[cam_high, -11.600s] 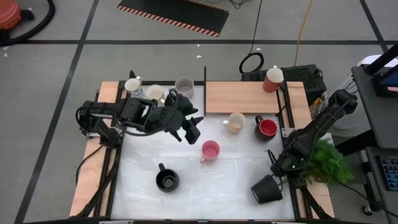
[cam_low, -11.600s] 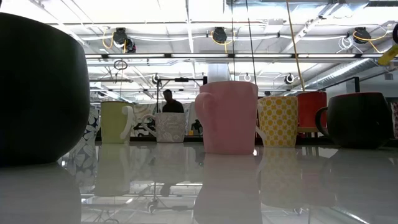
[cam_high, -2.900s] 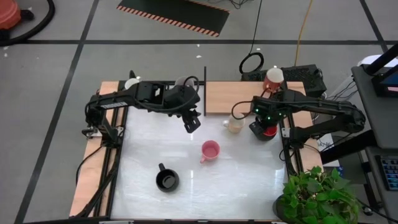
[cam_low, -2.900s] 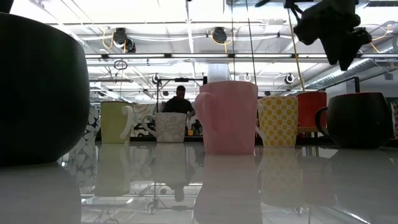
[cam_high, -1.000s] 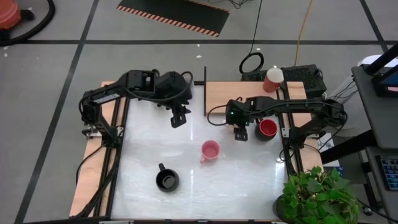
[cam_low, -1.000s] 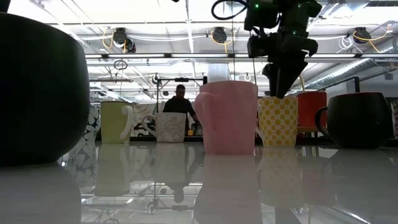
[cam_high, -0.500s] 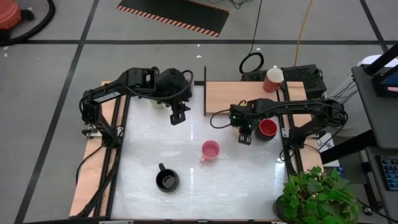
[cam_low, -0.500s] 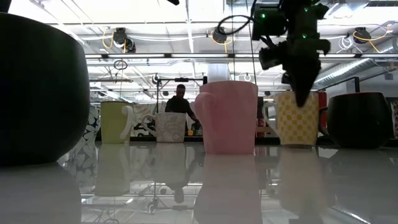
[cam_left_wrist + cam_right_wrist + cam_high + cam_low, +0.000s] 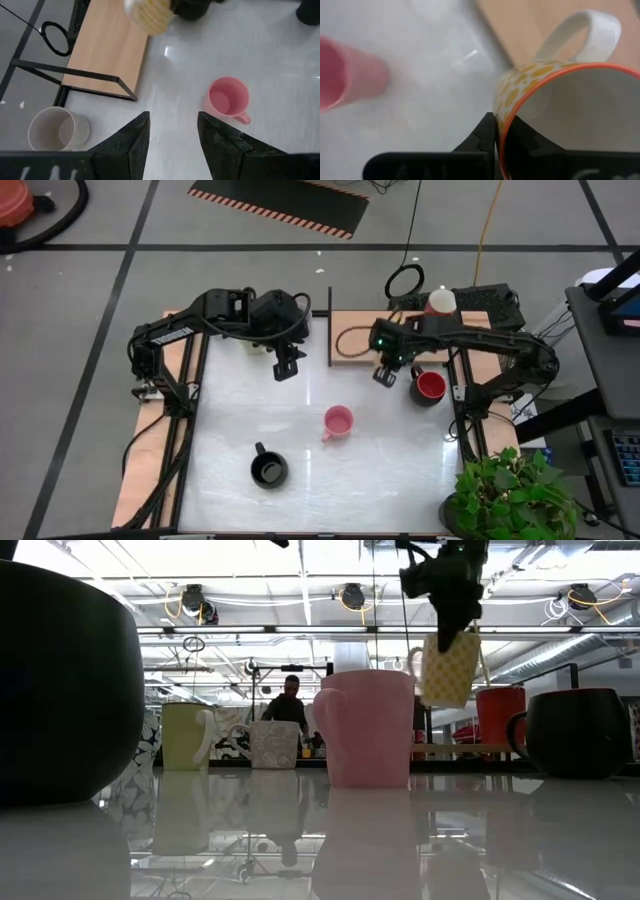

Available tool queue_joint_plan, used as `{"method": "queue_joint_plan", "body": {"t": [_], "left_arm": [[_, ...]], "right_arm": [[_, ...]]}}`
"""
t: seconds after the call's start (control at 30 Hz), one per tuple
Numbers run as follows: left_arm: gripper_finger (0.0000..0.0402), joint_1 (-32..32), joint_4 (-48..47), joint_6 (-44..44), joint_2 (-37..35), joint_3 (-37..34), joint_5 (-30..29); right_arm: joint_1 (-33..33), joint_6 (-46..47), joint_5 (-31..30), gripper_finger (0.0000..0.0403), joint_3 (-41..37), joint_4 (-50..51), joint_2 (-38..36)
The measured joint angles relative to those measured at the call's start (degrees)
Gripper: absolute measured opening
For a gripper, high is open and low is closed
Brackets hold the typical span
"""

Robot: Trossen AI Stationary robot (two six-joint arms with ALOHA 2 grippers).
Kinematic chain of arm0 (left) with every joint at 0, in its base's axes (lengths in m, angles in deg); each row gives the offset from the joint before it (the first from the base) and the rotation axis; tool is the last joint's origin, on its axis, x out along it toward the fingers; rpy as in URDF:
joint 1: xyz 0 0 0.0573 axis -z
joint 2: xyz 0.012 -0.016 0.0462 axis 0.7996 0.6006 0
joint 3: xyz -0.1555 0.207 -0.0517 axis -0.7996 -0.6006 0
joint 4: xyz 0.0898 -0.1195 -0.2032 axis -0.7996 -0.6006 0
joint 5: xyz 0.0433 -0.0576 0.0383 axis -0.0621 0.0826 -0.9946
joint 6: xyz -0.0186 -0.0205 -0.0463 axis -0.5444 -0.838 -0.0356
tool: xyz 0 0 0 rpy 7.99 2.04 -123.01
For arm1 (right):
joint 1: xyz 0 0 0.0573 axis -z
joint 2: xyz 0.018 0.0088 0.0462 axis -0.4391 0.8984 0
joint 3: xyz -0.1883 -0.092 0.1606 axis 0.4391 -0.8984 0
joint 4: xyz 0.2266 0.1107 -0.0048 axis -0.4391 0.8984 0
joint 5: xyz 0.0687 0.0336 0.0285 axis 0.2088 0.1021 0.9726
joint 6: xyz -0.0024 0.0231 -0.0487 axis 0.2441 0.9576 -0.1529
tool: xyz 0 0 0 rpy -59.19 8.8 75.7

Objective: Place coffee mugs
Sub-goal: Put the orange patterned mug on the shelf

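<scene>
My right gripper (image 9: 497, 125) is shut on a yellow-patterned coffee mug (image 9: 447, 668) with an orange rim and a white handle (image 9: 585, 32). It holds the mug in the air by the near edge of the wooden board (image 9: 355, 325), and the arm hides the mug in the high view. A pink mug (image 9: 338, 420) stands mid-table on its base. A black mug (image 9: 268, 470) stands nearer the front. My left gripper (image 9: 288, 365) hangs open above the table's far left part and touches nothing. A white mug (image 9: 59, 129) stands below it. My right gripper pinches the yellow mug's wall at the rim (image 9: 501, 112), on the side away from the handle. One finger (image 9: 520, 137) is inside the cup and one (image 9: 481, 134) outside. The fingers come from above, pointing down. The mug hangs clear of the table, slightly tilted.
A dark mug with a red inside (image 9: 430, 385) stands right of my right gripper, and a red mug (image 9: 438, 302) stands at the far right. Cream and patterned mugs (image 9: 185, 737) line the far left. A potted plant (image 9: 510, 490) is at the near right corner. A person stands in the room behind.
My right gripper has taken hold of the yellow mug by its rim, rolled at the wrist and risen. The mug first slid and tipped on the table. Now it hangs clear of the table, carried a little toward the far edge and the wooden board.
</scene>
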Motion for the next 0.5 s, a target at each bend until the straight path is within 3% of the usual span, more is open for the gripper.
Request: {"method": "queue_joint_plan", "body": {"t": [0.2, 0.5], "left_arm": [[0.0170, 0.0, 0.1, 0.0, 0.0, 0.0, 0.0], [0.0170, 0.0, 0.1, -1.9, 0.0, 0.0, 0.0]], "right_arm": [[4.5, 4.8, 0.0, 0.0008, 0.6, 6.3, 0.0], [8.5, -2.5, -4.3, 0.0007, 0.3, 9.1, 0.0]]}}
